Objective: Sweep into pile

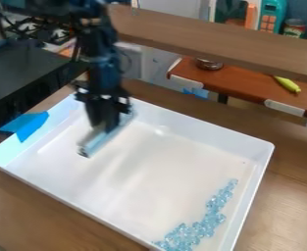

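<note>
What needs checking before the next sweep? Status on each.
- Blade at the pincer: ok
- Grip firm: cannot tell
- Blade down on the floor of the tray: cannot tell
- Blade beside the beads: not ok, well off toward the upper left of the view
- Visible beads inside the tray: ok
- Beads in one compact pile: not ok, strung in a band

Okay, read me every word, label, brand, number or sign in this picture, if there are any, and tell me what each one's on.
No text can be read here.
Can at the back, upper right: its label is too small to make out.
Teal item with orange squares: any marks are too small to read.
White tray and blue tape: no lettering that I can see.
</note>
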Available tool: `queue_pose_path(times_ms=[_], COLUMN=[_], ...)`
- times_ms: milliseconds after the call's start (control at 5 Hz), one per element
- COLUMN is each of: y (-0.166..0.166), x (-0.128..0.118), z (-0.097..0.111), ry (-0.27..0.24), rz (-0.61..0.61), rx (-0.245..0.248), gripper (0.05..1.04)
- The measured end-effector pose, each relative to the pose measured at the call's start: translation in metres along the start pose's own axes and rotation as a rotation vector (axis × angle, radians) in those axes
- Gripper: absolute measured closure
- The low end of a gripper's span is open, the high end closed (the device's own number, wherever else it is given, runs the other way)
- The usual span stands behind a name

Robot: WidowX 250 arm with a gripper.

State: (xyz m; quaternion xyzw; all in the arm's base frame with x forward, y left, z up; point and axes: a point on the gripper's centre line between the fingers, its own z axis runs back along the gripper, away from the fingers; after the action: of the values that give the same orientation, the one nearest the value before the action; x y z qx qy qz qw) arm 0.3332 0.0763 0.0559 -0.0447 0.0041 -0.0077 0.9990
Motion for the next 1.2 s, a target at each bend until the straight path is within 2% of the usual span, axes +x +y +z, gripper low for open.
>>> queue_pose_path(times_ms=[400,600,800,1000,1200], y=[0.101,0.142,0.162,0.159,0.147], x=[-0.014,-0.025,-0.032,-0.033,-0.038], z=[-0.012,-0.02,-0.023,-0.025,-0.025], ry=[-0.014,-0.006,0.007,-0.004,0.006], rz=[0.001,-0.001,-0.012,0.0,-0.005], rx=[0.094,0.133,0.128,0.087,0.019], gripper=[0.741,0.689,0.377,0.11,0.081])
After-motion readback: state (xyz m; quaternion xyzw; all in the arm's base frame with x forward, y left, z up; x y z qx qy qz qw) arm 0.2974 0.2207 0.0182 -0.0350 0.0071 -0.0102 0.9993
